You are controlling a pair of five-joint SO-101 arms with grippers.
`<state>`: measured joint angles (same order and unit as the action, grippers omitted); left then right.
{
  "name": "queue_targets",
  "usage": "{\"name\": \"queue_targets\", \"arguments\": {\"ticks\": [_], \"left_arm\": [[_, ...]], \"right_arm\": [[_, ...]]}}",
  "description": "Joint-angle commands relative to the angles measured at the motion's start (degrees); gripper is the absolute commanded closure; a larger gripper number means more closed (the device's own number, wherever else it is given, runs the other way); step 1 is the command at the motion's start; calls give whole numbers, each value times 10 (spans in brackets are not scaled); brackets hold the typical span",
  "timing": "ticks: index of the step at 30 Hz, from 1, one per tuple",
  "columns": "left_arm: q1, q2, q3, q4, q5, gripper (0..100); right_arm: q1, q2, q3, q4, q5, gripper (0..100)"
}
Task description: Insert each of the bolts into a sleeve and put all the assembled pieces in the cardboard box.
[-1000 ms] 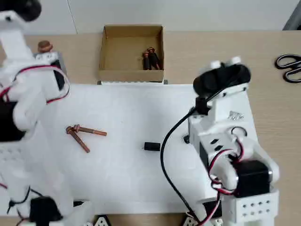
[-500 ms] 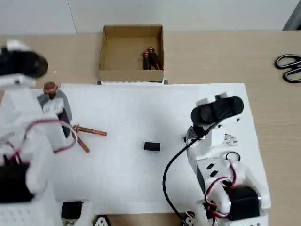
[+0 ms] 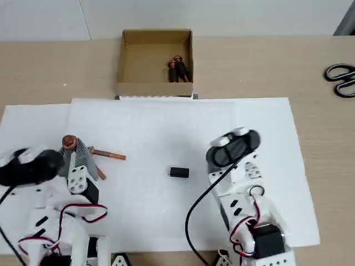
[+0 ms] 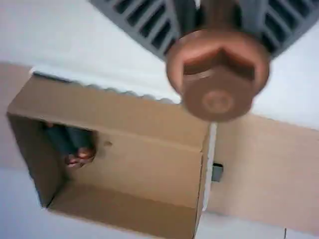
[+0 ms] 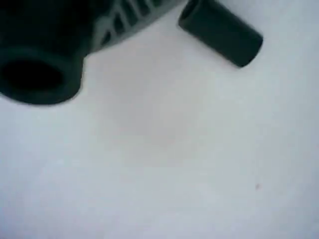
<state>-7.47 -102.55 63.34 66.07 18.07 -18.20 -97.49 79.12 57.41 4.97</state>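
- My left gripper [image 3: 76, 151] is clamped on a copper bolt [image 4: 218, 74]. The grey fingers [image 4: 134, 15] press it from both sides, and the hexagonal head stands out past them.
- This held bolt is well in front of the cardboard box [image 3: 126, 61], on the arms' side, and further left than the box's left wall.
- Two more bolts [image 3: 111, 155] lie on the white paper sheet [image 3: 166, 221] just beside the left gripper. They are also in front of the box and off its left corner; one is partly hidden by the gripper.
- My right gripper [image 5: 94, 30] is low over the sheet, in front of the box and to the right of it. I cannot tell whether it is apart or together.
- The black sleeve [image 3: 178, 172] lies on its side on the sheet, near the right gripper but not touching it. It is well in front of the box, about in line with the box's right wall.
- Inside the box, against its right wall, lie the assembled pieces [image 3: 178, 70].
- Scissors [image 3: 340, 77] lie on the table [image 3: 249, 61], far to the right of the box.
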Motion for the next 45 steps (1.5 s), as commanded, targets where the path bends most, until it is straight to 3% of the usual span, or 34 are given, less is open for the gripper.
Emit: {"name": "queue_targets", "arguments": {"ticks": [1, 14, 21, 29, 45], "left_arm": [[2, -5, 0, -22, 48, 994], [73, -5, 109, -256, 113, 994], [156, -5, 147, -261, 164, 994], [251, -4, 162, -259, 164, 994], [289, -3, 182, -258, 164, 994]], "right_arm": [[-47, -49, 34, -33, 7, 996], [-168, -63, 130, -187, 8, 996], [-203, -63, 143, -195, 8, 996], [-239, -63, 140, -195, 8, 996], [-249, -63, 109, -195, 9, 996]]}}
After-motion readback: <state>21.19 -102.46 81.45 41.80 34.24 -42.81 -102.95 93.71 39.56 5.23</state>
